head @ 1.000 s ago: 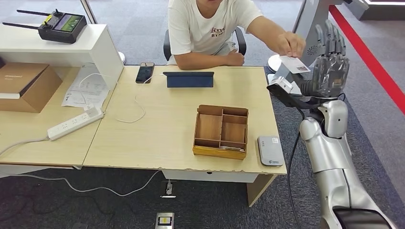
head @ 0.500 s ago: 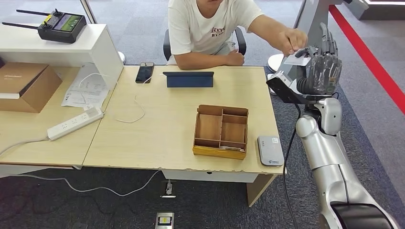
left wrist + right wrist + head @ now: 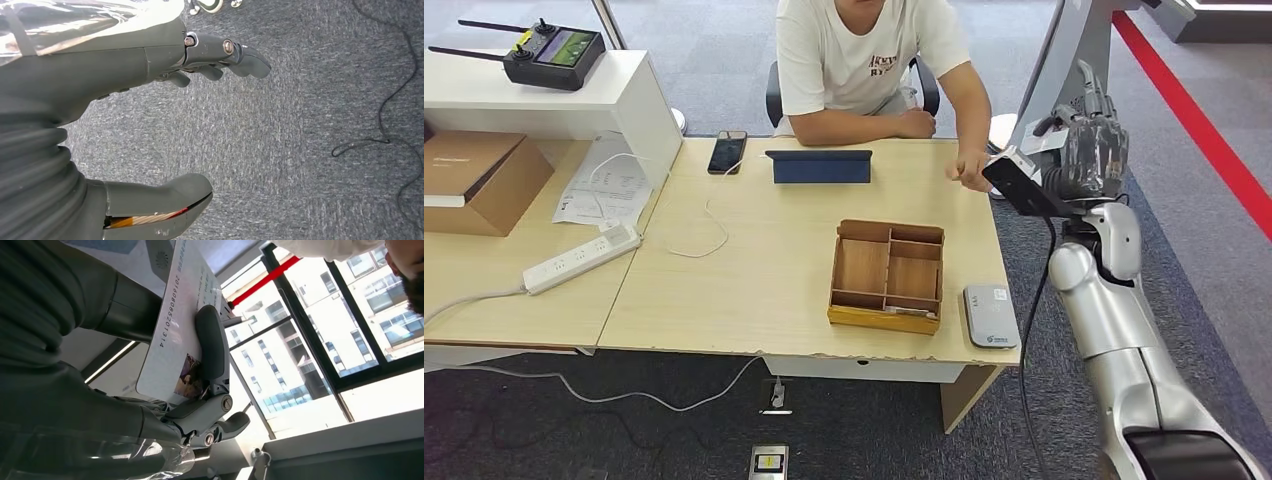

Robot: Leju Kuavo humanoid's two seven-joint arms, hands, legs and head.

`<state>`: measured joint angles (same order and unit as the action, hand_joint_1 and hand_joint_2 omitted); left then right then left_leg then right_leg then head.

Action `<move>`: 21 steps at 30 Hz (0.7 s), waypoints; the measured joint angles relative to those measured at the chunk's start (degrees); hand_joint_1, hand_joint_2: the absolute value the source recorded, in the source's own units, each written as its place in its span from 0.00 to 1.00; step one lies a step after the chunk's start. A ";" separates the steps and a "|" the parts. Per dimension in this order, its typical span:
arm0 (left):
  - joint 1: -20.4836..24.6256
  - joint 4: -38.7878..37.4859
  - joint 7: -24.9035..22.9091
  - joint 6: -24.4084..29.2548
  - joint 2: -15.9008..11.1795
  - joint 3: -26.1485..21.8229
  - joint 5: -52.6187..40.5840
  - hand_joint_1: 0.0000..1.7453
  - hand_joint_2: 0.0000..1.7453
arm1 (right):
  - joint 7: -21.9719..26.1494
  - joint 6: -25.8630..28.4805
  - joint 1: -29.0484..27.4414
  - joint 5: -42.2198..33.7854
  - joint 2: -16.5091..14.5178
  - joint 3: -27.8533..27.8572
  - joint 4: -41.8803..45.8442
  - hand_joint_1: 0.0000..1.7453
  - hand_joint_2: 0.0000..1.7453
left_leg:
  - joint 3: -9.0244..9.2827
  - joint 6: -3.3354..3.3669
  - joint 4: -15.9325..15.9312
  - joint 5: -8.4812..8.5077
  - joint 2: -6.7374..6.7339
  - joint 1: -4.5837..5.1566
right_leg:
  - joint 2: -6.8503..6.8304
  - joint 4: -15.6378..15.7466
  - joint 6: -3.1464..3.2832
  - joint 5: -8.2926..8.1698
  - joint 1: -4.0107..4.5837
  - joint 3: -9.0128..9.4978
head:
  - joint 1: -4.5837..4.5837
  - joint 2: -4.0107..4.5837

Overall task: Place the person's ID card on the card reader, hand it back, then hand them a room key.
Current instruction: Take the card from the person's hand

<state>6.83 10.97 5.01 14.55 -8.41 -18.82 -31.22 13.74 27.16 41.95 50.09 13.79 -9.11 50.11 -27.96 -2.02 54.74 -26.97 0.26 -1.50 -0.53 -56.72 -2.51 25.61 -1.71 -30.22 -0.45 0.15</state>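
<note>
— Grey carpet all round, and a pale wooden desk (image 3: 764,250) in the middle. Where is the ID card (image 3: 176,325)?

— In the right hand (image 3: 1086,150), raised beyond the desk's far right corner, at about two o'clock from the desk's middle. The right wrist view shows it plainly: a white card with a printed number and a small photo, pinched between the thumb behind it and a dark finger (image 3: 211,342) laid across its front.

— And the left hand (image 3: 150,125)?

— It hangs over the carpet in the left wrist view, fingers and thumb apart, with nothing between them.

— The card reader (image 3: 991,316)?

— A grey flat unit at the desk's near right corner, about five o'clock, nothing on it, well apart from the card.

— What about containers?

— A wooden tray (image 3: 886,276) with several compartments lies just left of the reader. The far compartments look bare; the narrow front one holds something flat and pale, too small to tell what.

— Who else is about?

— A person (image 3: 864,60) in a white shirt sits at twelve o'clock, one hand (image 3: 972,170) resting on the desk edge near the robot's wrist. A blue tablet (image 3: 820,166) and a phone (image 3: 727,151) lie before them. At nine o'clock lie a power strip (image 3: 582,259) and papers (image 3: 604,185), with a cardboard box (image 3: 474,180) beyond.
</note>
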 joint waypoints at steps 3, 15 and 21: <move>-0.01 0.00 -0.10 0.10 0.05 0.00 0.13 0.00 1.00 | -0.34 -2.43 -0.80 -0.85 1.46 -0.53 0.72 1.00 1.00 | -0.01 0.01 0.03 -0.01 0.00 0.00 | 0.00 0.01 -0.01 -0.01 0.00 -0.01 | 0.00 0.00; -0.14 -0.11 -1.64 0.09 0.24 -0.01 1.13 0.00 1.00 | -1.80 -8.25 -6.69 -5.42 7.53 -2.72 0.97 1.00 1.00 | -0.07 0.02 0.07 -0.01 0.01 0.00 | 0.00 0.01 -0.04 -0.03 0.00 -0.02 | 0.00 0.00; -0.12 -0.11 -1.56 0.09 0.56 -0.02 1.72 0.00 1.00 | -2.17 -9.39 -9.24 -6.52 8.60 -4.19 0.48 1.00 1.00 | -0.12 0.02 0.07 -0.01 0.00 0.00 | 0.00 0.01 -0.04 -0.03 0.00 -0.05 | 0.01 0.00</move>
<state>6.71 10.86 3.44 14.64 -7.86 -18.84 -29.50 11.57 17.78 32.71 43.57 22.39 -13.30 50.59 -28.08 -2.01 54.81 -26.99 0.27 -1.50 -0.53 -56.71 -2.56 25.58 -1.71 -30.27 -0.44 0.15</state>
